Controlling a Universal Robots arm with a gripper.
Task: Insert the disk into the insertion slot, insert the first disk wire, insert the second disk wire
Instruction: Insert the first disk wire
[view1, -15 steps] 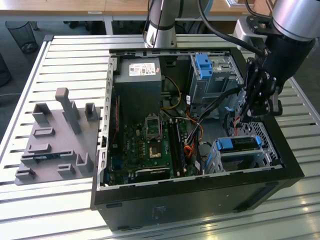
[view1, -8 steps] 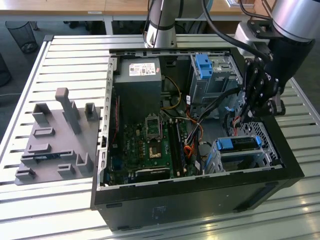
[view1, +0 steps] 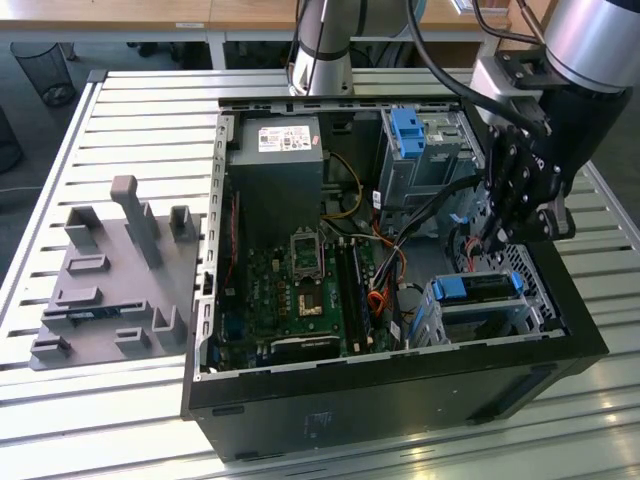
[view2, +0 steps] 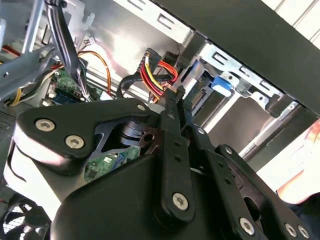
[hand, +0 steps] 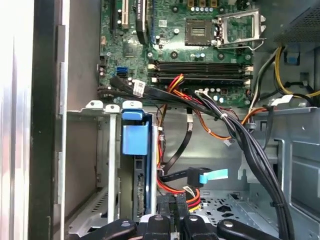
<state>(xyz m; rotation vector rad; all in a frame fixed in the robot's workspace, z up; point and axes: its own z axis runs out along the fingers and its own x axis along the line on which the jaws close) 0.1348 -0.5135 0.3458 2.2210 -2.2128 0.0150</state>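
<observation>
One disk (view1: 478, 287), one insertion slot (view1: 432, 318)

Bright blue carrier on the disk (view1: 478, 287), silver-grey metal for the insertion slot (view1: 428, 318), green motherboard (view1: 300, 290). The wire bundle (hand: 172, 186) is red, yellow and orange (with thick black cables (hand: 250, 145) too), and the gripper (view2: 176, 95) is all black, same as the case (view1: 400, 400).

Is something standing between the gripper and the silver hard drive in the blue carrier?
The silver hard drive in its blue plastic carrier already sits in the perforated sheet-metal bay. In the first wrist view, red, yellow and black wires lie just ahead of the gripper, beside the drive; nothing else visible intervenes.
</observation>
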